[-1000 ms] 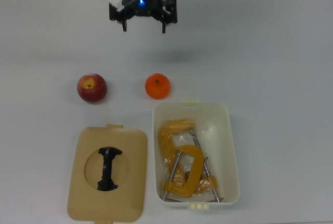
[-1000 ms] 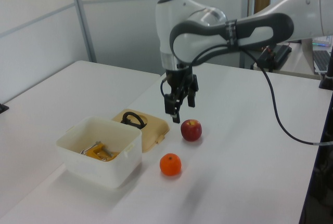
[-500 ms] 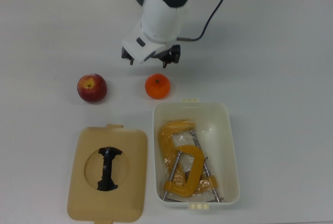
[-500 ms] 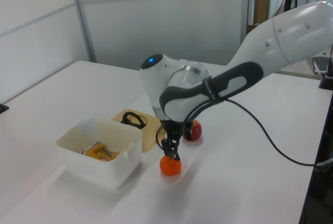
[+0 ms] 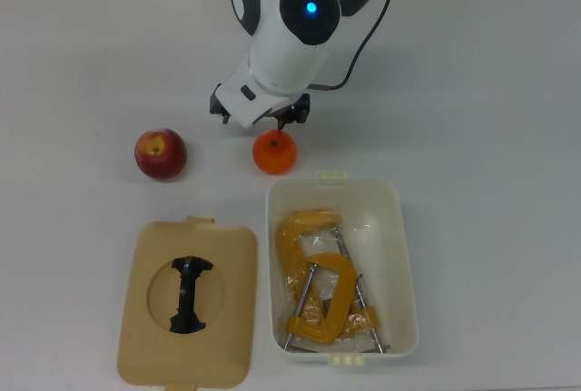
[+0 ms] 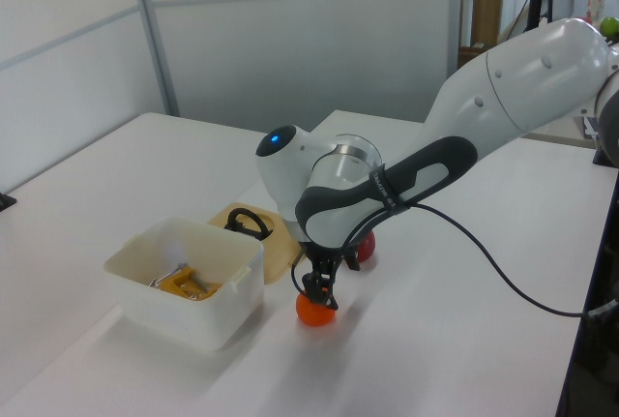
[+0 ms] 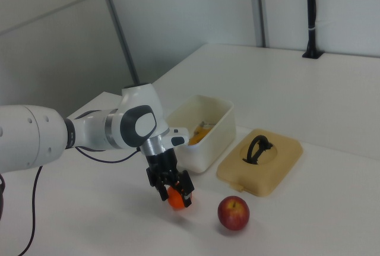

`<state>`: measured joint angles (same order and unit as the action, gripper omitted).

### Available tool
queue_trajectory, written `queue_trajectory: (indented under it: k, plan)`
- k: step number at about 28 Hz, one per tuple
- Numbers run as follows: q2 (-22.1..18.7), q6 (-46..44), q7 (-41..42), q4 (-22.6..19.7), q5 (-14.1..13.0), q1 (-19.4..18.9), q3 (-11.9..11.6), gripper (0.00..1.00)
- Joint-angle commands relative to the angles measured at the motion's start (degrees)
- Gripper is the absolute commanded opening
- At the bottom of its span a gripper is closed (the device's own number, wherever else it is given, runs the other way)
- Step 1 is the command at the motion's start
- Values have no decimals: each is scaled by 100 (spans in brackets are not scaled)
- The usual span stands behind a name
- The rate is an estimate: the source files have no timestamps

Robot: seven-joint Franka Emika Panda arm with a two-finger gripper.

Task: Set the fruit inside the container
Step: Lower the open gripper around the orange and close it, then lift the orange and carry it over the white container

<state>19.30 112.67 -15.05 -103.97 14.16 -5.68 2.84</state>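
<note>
The fruit are an orange mandarin [image 5: 275, 155] [image 6: 314, 312] [image 7: 174, 199] and a red apple [image 5: 161, 154] [image 7: 233, 213] on the white table; in the left view the apple [image 6: 367, 244] is mostly hidden behind the arm. My gripper [image 5: 263, 122] [image 6: 322, 291] [image 7: 174, 193] is low over the mandarin, open, with one finger by its top and the other off toward the apple. The white container [image 5: 404, 255] [image 6: 193, 315] [image 7: 208, 143] stands right beside the mandarin, toward the top view's bottom.
Yellow C-clamps [image 5: 318, 291] lie inside the container. A flat tan lid [image 5: 150, 355] [image 6: 280, 243] [image 7: 279, 161] with a black handle lies beside the container, below the apple in the top view. A cable trails from the arm.
My gripper has come down from well above and is now low over the mandarin. The fruit, the lid and the container have not moved.
</note>
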Motion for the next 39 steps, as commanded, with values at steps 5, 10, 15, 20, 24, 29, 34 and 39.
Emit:
queue_trajectory:
  k: [5,10,15,20,24,29,34,39]
  plan:
    - [30,422,-349,43,69,-284,15,100]
    - [197,483,-358,271,51,-285,146,100]
    - [460,773,-411,316,78,-276,146,100]
    - [584,975,-411,316,95,-223,111,100]
    - [627,1072,-411,316,87,-179,94,100]
    - [689,1125,-411,324,95,-135,94,92]
    - [672,1117,-385,324,113,-21,85,92]
    - [654,1108,-376,324,131,6,85,99]
